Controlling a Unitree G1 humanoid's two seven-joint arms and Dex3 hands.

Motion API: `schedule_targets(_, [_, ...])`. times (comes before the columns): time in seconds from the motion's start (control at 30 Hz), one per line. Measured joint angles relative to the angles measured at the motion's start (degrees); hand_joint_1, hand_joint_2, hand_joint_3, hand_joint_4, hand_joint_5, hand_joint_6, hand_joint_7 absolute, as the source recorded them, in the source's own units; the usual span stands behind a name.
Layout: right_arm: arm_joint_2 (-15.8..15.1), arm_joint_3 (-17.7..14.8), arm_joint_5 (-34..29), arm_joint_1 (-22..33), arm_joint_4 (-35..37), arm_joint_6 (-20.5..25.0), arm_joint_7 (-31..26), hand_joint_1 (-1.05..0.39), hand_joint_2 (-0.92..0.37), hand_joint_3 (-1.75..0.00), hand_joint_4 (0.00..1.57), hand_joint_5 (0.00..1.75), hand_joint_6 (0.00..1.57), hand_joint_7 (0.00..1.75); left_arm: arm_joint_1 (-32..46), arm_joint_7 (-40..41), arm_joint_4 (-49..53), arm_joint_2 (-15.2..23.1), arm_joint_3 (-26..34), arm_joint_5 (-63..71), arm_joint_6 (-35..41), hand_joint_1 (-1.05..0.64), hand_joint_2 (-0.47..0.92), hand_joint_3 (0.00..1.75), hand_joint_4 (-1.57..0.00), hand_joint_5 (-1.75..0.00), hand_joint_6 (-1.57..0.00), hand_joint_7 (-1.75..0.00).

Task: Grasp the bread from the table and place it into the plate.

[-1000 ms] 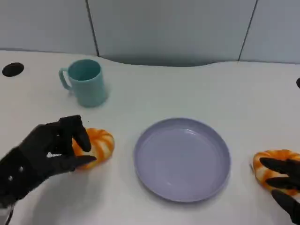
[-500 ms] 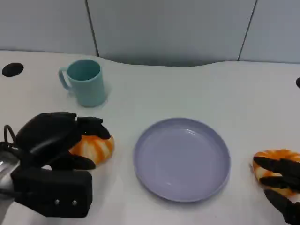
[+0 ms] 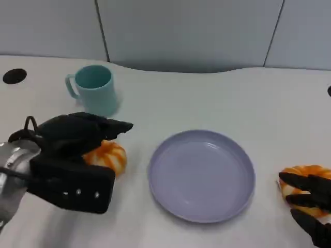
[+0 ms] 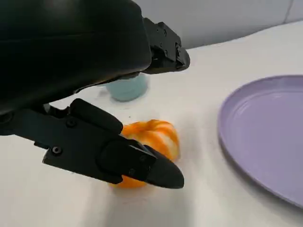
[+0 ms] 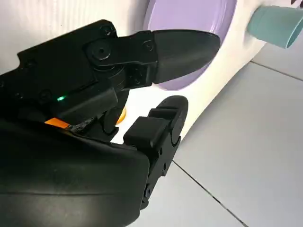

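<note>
My left hand (image 3: 77, 142) has shifted and turned in the last second: a second ago its fingers were wrapped at the side of the bread (image 3: 106, 155), and now the hand hangs over it with the fingers stretched toward the plate (image 3: 201, 174). In the left wrist view the fingers (image 4: 142, 163) are spread apart, one long finger below and others above, and the bread (image 4: 151, 139) sits between and behind them on the table (image 3: 217, 103). I cannot see a firm hold; the bread looks to be resting on the table, just left of the plate, in the same spot as before. I judge the grasp is not made yet, so the hand must come down and close again.

My right hand (image 3: 310, 199) has hardly moved. Its fingers lie against a second bread (image 3: 302, 178) at the right of the plate, but I cannot tell if they truly hold it. The plate has nothing in it. The teal cup (image 3: 94, 90) stands behind, well apart.
</note>
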Motion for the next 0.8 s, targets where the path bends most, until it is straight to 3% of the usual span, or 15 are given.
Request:
schedule_targets(0.27, [0.0, 0.0, 0.1, 0.9, -1.7, 1.1, 0.1, -0.39, -0.92, -0.38, 0.78, 0.30, 0.78, 0.00, -6.3, -2.4, 6.3, -2.2, -4.4, 3.4, 7.8, -0.68, 0.78, 0.00, 0.00, 0.00, -0.03, 0.00])
schedule_targets(0.53, [0.0, -0.1, 1.1, 1.6, -2.5, 2.2, 0.5, -0.40, -0.92, -0.38, 0.79, 0.31, 0.78, 0.00, -11.7, -0.1, 17.2, -4.1, -10.2, 9.7, 8.6, -0.71, 0.76, 0.00, 0.00, 0.00, -0.05, -0.01])
schedule_targets(0.63, [0.0, -0.2, 1.3, 1.8, -2.9, 2.6, 0.5, -0.39, -0.92, -0.37, 0.79, 0.30, 0.79, 0.00, -13.3, 0.8, 19.9, -4.5, -12.6, 12.0, 8.4, -0.89, 0.82, 0.02, 0.00, 0.00, -0.05, 0.00])
schedule_targets(0.8, [0.0, -0.2, 1.4, 1.9, -3.2, 2.8, 0.5, -0.39, -0.92, -0.37, 0.79, 0.30, 0.79, 0.00, -16.4, 1.0, 24.0, -5.5, -15.8, 14.4, 8.2, -0.93, 0.89, 0.07, 0.00, 0.00, -0.06, -0.01])
